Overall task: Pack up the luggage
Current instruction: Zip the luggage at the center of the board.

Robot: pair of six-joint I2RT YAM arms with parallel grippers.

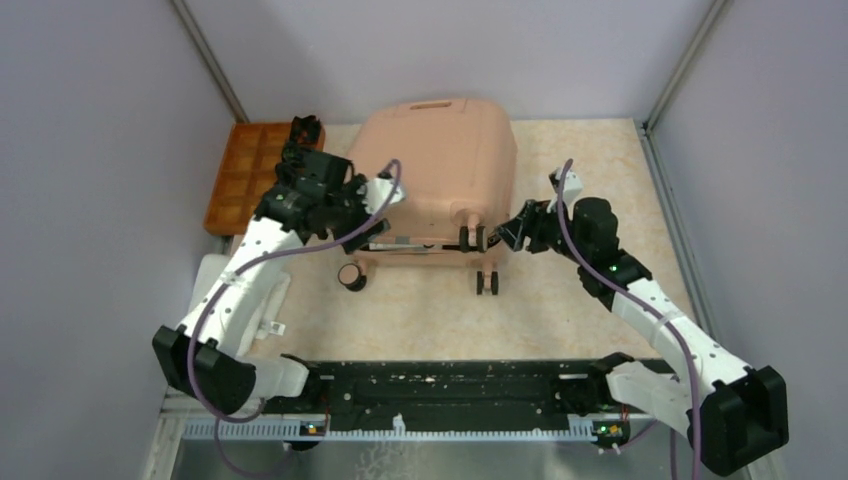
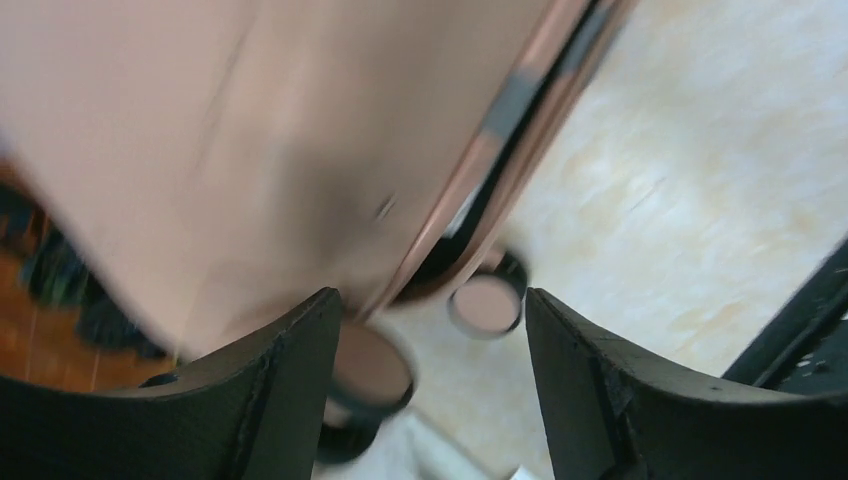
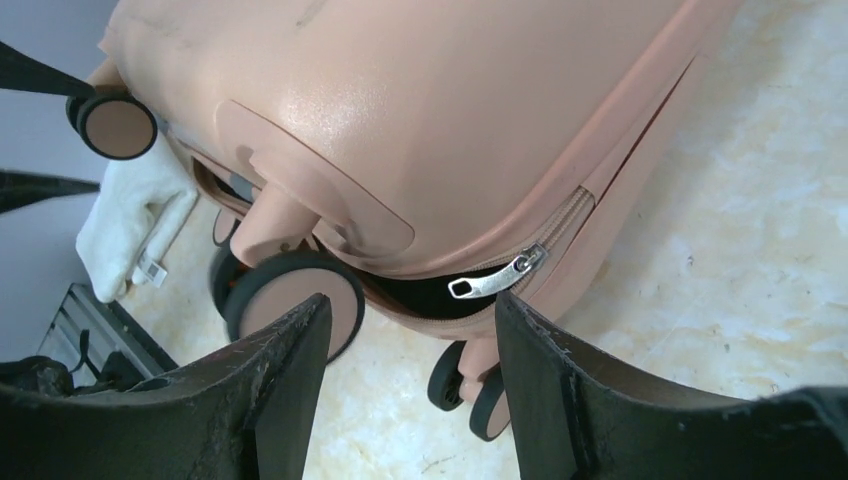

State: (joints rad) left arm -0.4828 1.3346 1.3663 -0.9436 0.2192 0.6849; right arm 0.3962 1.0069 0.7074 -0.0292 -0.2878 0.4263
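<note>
The peach-pink luggage [image 1: 440, 170] lies flat by the far edge of the counter [image 1: 420, 310], its lid down but a gap unzipped. Zipping seems in hand. The zipper pull [image 3: 495, 278] sits just ahead of the spread right jaws, which must pinch it next. The left jaws, also spread, are moving fast at the luggage's left near corner.

The top camera hangs high behind the arm bases, facing 12 o'clock and down, far enough to take in the whole surface [image 1: 580, 300] and the luggage [image 1: 440, 160]. The left wrist camera sits very close at the luggage's 8 o'clock corner, its view blurred, looking past the left end effector [image 2: 430, 300]. The right wrist camera, close at 4 o'clock, faces 9 o'clock past the right end effector [image 3: 410, 305]. All three share the luggage's wheeled near edge.
</note>
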